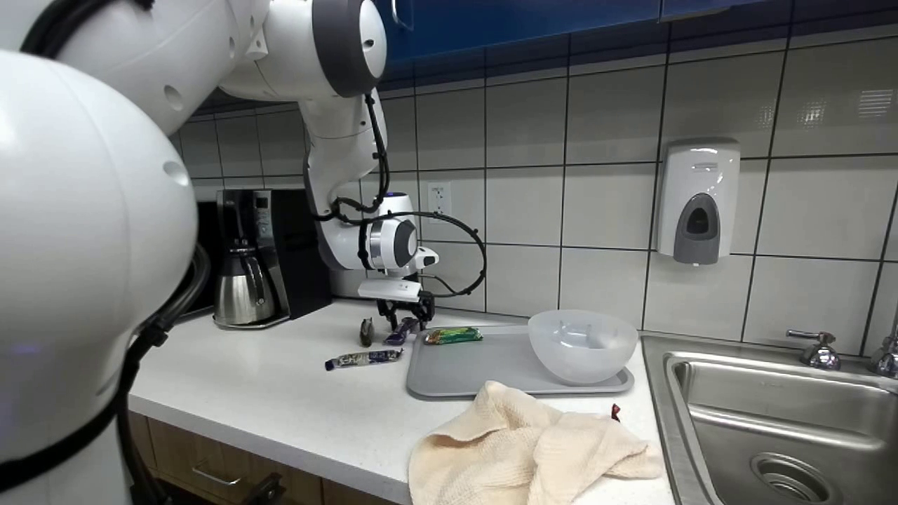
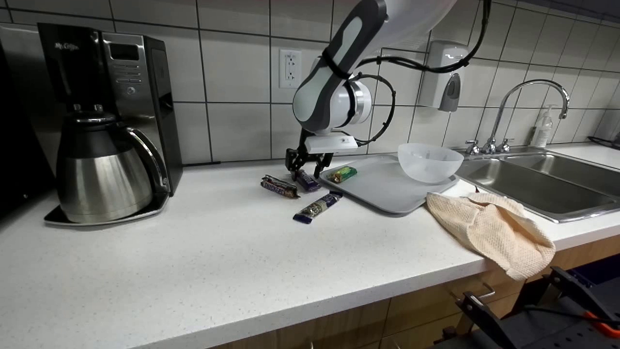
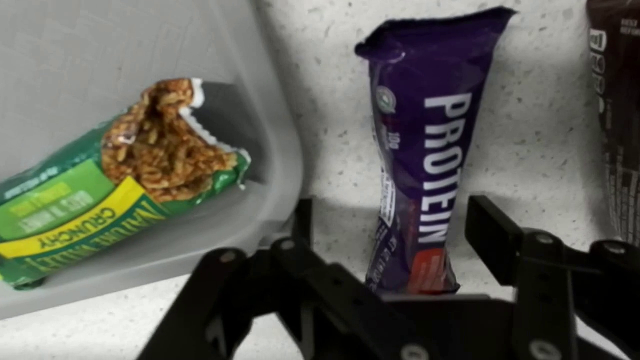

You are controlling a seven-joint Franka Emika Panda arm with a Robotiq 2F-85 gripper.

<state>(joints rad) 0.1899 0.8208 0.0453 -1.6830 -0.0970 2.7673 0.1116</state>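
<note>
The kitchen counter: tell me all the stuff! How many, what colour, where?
Tray: 1, grey, on counter
Bowl: 1, frosty white, on tray
Torn bar: 1, green, on tray
Protein bar: 1, purple, by tray
Dark bar: 1, brown, by protein bar
Patterned bar: 1, navy/cream, on counter
Towel: 1, peach, counter's edge
Unclear bit: 1, red, behind towel
Coffee maker: 1, black/silver, on counter
Jug: 1, silver/black, in coffee maker
Sink: 1, silver, in counter
Tap: 1, silver, behind sink
Soap bottle: 1, clear, by tap
Soap dispenser: 1, white, on wall
Outlet: 1, white, on wall
Cupboards: some, blue, overhead
Drawers: several, brown, under counter
Arm: 1, white, over counter
Pincer: 1, black, open around protein bar
</note>
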